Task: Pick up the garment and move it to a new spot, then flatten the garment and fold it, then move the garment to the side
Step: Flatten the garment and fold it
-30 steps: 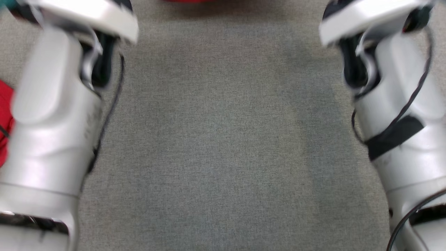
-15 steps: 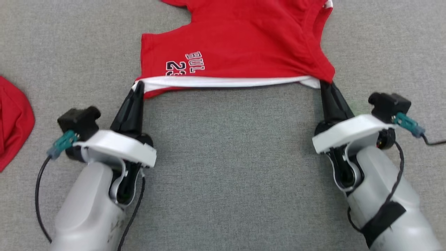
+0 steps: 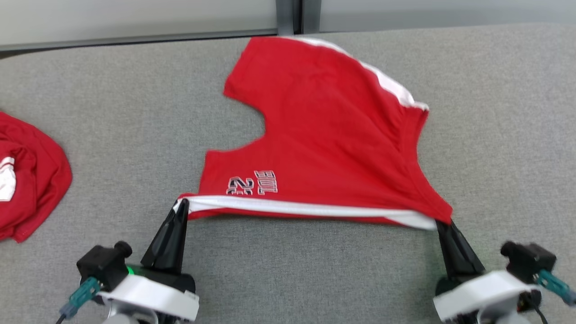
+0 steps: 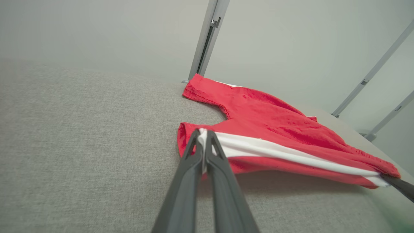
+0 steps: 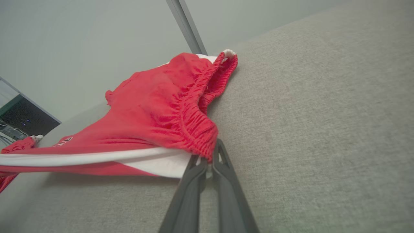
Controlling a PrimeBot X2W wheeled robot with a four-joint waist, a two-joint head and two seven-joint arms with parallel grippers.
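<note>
Head view — garment (image 3: 328, 148), hem taut

Grey counter (image 3: 495, 135) lies open right of the red garment (image 3: 324, 148) and between it and a second red heap (image 3: 27, 175) at the left edge; a wall (image 3: 135, 18) with a metal post (image 3: 288, 15) closes the far side.
</note>
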